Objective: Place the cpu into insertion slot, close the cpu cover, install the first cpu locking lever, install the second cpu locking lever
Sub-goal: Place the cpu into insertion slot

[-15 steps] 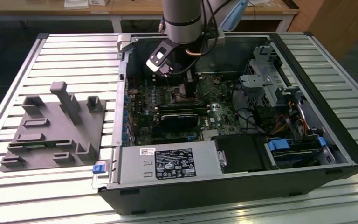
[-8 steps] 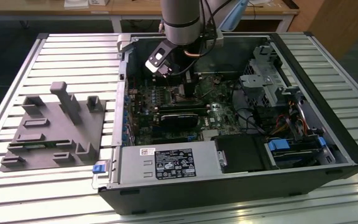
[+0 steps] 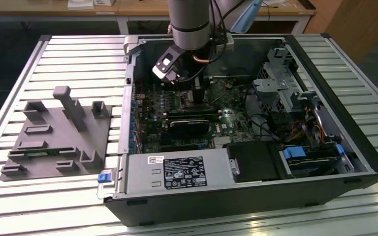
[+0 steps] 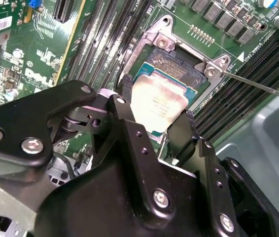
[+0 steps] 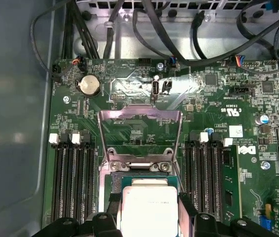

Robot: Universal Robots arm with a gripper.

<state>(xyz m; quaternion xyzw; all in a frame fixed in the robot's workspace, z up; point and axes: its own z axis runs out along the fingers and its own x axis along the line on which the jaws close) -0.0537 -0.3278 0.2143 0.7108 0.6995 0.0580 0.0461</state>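
My gripper [image 4: 157, 98] is shut on the cpu [image 4: 154, 111], a pale silvery square chip pinched between the two black fingers [image 4: 125, 86]. I hold it slightly tilted over the insertion slot [image 4: 176, 66], whose dark pin field still shows past the chip's far edge. Whether the chip touches the slot I cannot tell. In the first wrist view the cpu [image 5: 149, 212] sits between the fingers, and the cpu cover [image 5: 139, 114] stands swung open just beyond the slot. A thin metal lever [image 4: 258, 85] sticks out beside the slot. The exterior view has the gripper [image 3: 192, 94] low inside the case.
The open computer case [image 3: 346, 162] lies on a slatted table. Long black memory slots [image 5: 73, 182] flank the slot on both sides. A black card [image 3: 192, 125] and the power supply [image 3: 169, 172] sit nearer the front. Cables [image 5: 169, 34] hang along the case wall. A grey fixture [image 3: 57, 132] stands at the exterior view's left.
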